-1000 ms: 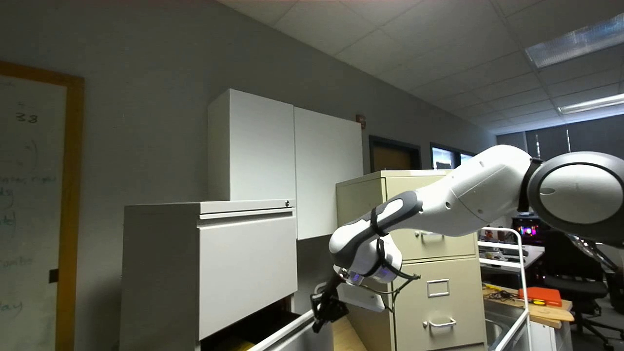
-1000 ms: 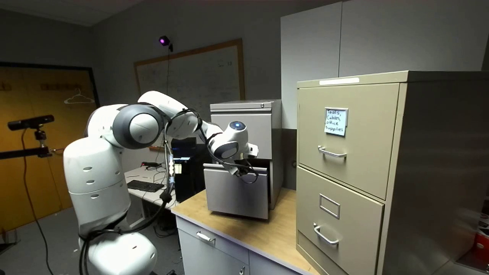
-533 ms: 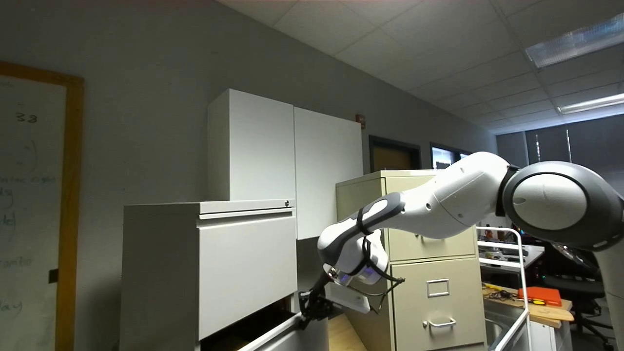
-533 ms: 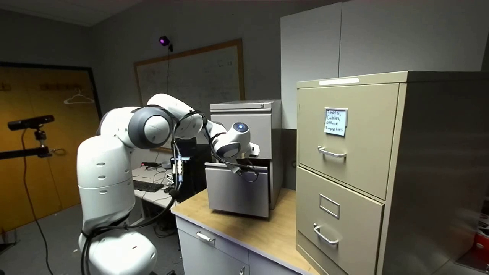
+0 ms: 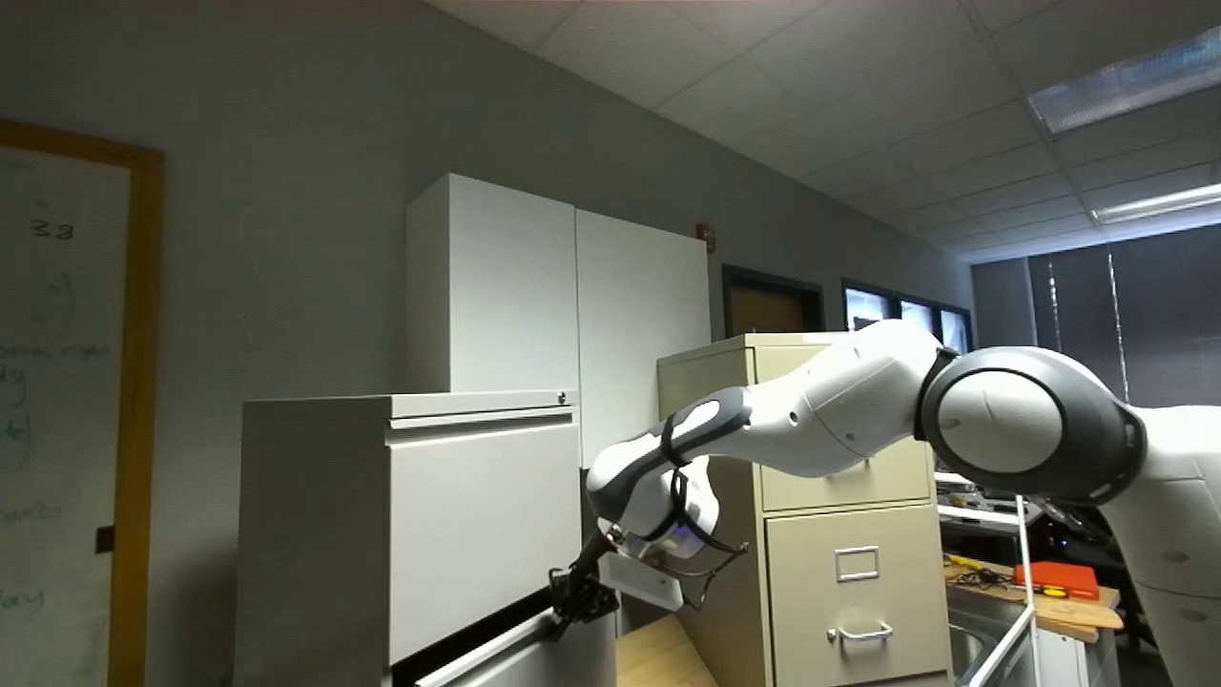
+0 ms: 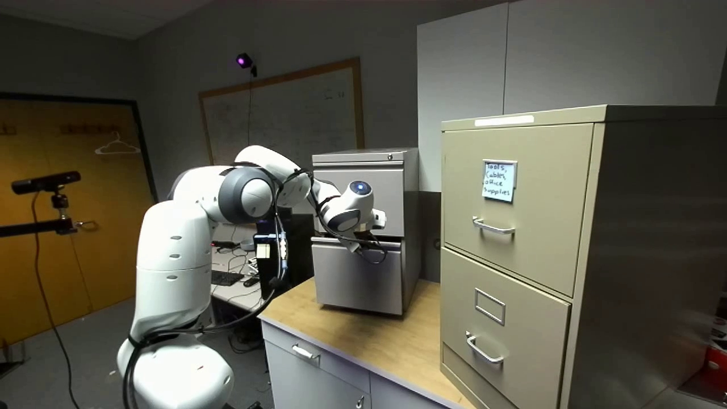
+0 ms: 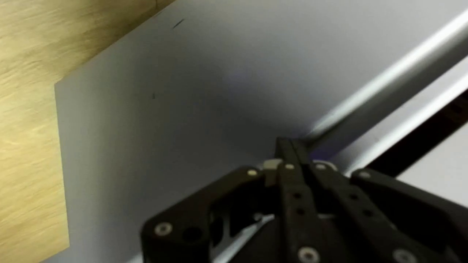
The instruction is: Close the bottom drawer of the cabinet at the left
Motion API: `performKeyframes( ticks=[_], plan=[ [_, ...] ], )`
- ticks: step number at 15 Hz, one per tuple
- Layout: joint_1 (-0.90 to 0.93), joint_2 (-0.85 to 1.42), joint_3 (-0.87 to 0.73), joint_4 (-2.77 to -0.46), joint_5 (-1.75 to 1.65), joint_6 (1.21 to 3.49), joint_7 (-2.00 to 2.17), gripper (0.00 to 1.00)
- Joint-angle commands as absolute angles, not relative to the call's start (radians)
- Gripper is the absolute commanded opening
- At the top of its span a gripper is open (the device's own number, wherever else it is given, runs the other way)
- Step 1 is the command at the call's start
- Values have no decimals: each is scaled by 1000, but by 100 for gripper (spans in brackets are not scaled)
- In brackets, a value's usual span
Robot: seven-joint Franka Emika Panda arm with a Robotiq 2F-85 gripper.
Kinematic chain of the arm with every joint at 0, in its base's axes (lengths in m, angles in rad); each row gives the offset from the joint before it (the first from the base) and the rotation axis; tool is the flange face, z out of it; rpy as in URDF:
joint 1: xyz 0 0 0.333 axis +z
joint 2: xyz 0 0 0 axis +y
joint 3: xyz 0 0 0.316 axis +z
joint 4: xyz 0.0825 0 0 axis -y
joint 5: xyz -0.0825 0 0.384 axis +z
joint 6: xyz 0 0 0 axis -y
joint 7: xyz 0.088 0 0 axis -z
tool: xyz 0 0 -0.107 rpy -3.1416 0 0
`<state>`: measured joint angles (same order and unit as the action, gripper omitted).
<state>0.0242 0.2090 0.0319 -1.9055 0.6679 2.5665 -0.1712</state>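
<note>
The pale grey-white cabinet (image 5: 310,534) stands on a wooden counter and also shows in an exterior view (image 6: 412,227). Its bottom drawer (image 6: 358,284) is slightly open, with a narrow dark gap under the upper drawer front (image 5: 482,534). The bottom drawer's front panel also shows in an exterior view (image 5: 577,663) and fills much of the wrist view (image 7: 146,128). My gripper (image 7: 291,140) is shut with its fingertips together and nothing between them. The fingertips are at the drawer front, just below its top lip, seemingly touching it. In an exterior view the gripper (image 5: 561,625) is at the drawer's top edge.
A beige filing cabinet (image 6: 517,210) with handles stands on the right, near the arm. A white two-door cabinet (image 5: 639,324) hangs on the wall behind. The wooden counter (image 6: 341,335) lies under the drawer. A desk with a keyboard (image 6: 226,278) is behind the arm.
The arm has moved toward the cabinet, and the bottom drawer has slid inward with it. The dark opening above the drawer is narrower. The gripper has stayed at the drawer's top edge.
</note>
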Motion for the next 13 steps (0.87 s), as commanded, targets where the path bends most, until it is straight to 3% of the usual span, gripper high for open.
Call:
performKeyframes(
  ticks=[1, 13],
  plan=[
    [21, 293, 75, -1733, 642, 2551, -158, 0],
    [-4, 467, 120, -1475, 509, 2471, -127, 0]
  ],
)
